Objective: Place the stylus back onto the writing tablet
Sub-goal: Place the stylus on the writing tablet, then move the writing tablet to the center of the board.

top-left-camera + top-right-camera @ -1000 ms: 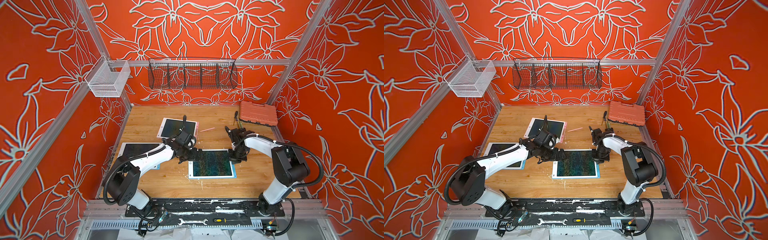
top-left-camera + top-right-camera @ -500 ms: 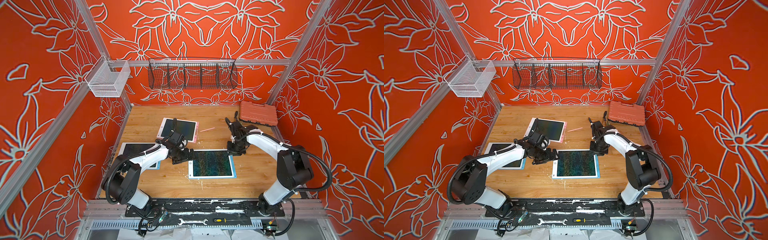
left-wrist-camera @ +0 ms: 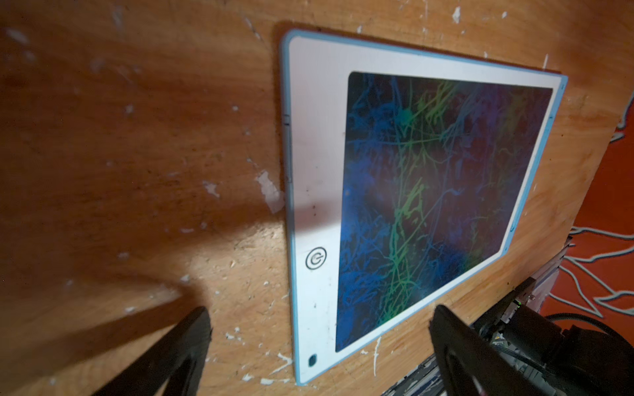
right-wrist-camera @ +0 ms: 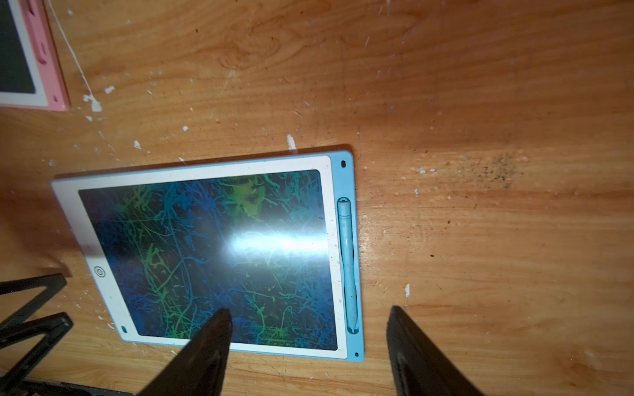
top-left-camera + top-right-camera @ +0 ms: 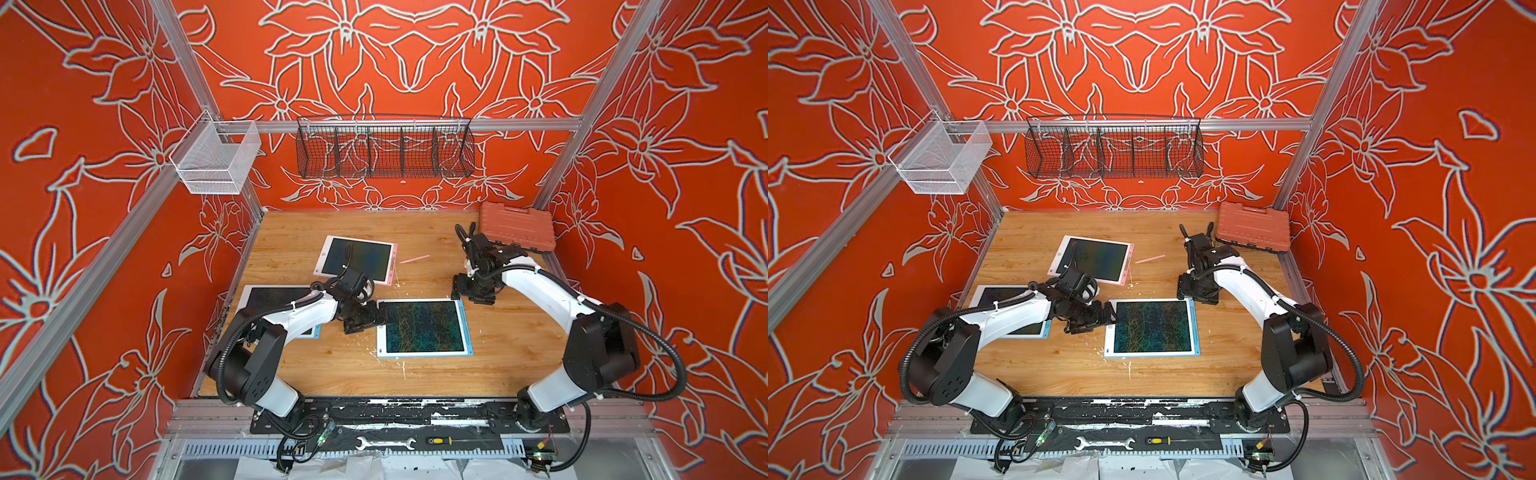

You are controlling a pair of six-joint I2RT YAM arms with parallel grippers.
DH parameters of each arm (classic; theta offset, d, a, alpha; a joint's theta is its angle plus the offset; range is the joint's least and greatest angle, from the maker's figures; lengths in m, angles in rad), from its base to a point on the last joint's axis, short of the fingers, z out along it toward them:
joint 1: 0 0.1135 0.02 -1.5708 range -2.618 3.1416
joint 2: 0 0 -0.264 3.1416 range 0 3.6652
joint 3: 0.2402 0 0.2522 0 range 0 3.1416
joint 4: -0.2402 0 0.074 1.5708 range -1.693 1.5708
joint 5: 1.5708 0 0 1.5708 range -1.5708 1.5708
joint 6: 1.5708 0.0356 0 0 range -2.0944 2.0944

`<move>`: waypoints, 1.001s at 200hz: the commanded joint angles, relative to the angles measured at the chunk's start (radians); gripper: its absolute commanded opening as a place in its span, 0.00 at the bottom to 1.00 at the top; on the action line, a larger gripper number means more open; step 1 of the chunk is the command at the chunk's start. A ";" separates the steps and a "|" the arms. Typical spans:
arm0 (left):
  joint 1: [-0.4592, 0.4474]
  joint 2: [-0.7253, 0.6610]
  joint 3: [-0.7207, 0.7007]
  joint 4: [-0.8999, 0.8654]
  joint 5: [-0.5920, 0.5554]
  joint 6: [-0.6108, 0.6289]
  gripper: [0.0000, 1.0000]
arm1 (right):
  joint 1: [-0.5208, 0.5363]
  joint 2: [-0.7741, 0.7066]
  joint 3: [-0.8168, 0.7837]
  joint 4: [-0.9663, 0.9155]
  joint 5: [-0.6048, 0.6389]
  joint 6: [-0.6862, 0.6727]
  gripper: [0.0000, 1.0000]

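Here, right end effector [image 4: 308, 310] splayed, pointing downward

I'm not seeing any actual words, brand names or numbers anywhere. The only sign I'm picking out is a round power-style icon [image 3: 316, 259], sitting on the white bezel [image 3: 314, 137] of the blue writing tablet [image 3: 442, 192], near one corner.

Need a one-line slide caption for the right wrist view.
Blue stylus seated in side slot of tablet; right gripper open.
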 commanded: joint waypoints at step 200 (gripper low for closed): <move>-0.160 0.145 0.034 0.158 -0.012 -0.152 0.97 | 0.005 -0.163 0.029 -0.069 0.094 -0.009 0.81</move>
